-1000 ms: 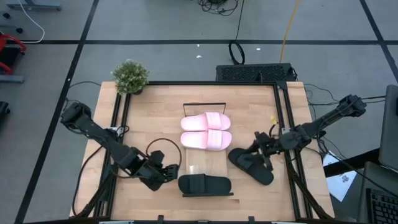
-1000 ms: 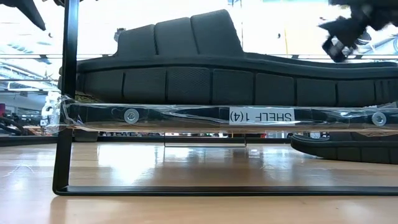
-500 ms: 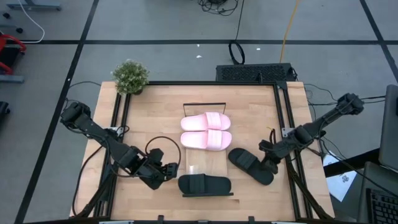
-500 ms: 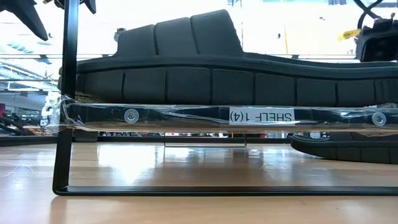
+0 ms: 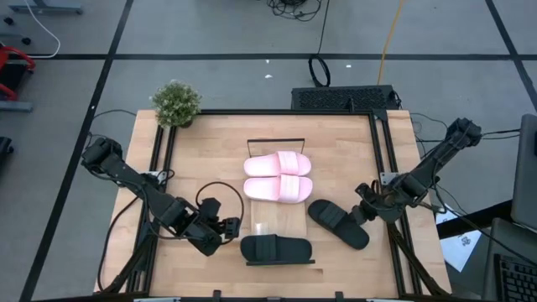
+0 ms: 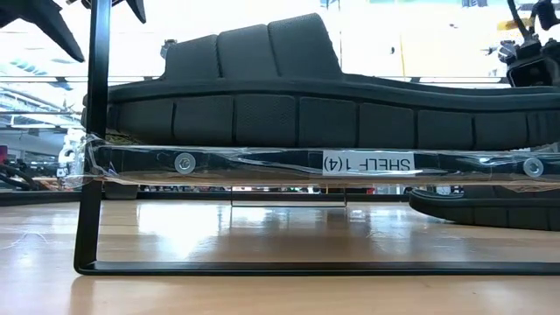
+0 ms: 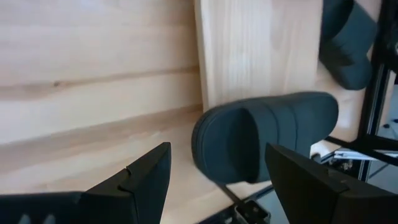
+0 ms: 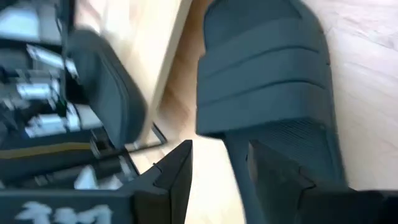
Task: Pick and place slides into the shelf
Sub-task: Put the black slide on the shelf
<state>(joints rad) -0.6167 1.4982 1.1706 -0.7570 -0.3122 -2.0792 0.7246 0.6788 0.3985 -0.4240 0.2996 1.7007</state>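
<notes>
I see my left gripper [image 5: 225,227] wide apart beside the shelved black slide [image 5: 276,249]; right gripper [image 5: 362,210] parted, empty.

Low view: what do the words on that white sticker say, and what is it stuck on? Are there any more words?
"SHELF 1 (4)" stands on a white label, seen upside down, stuck on the near edge of the shelf just under the black slide.
No other words can be read in any view; the paper sheet beside the table has print too small to read.
</notes>
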